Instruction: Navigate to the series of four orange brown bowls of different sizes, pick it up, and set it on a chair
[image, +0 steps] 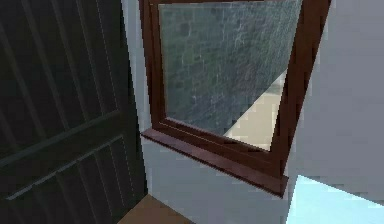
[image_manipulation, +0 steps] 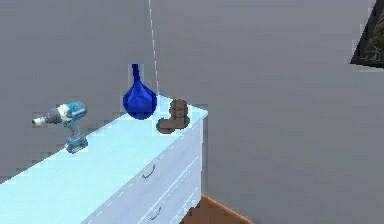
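brown lumpy stack (image_manipulation: 175, 114) sits on pale dresser (image_manipulation: 110, 152), beside blue vase (image_manipulation: 138, 92).

1. A room in a home is indicated: a dark panelled door (image: 60, 100) and a brown wood-framed window (image: 225, 70) are set in plain walls.
2. A pale blue dresser (image_manipulation: 172, 185) with drawers is placed against a wall, on wooden floor (image_manipulation: 232, 213).
3. A blue vase (image_manipulation: 138, 93) is seen near the dresser top's far corner, and a cordless drill (image_manipulation: 65, 122) toward the arm side view's left.
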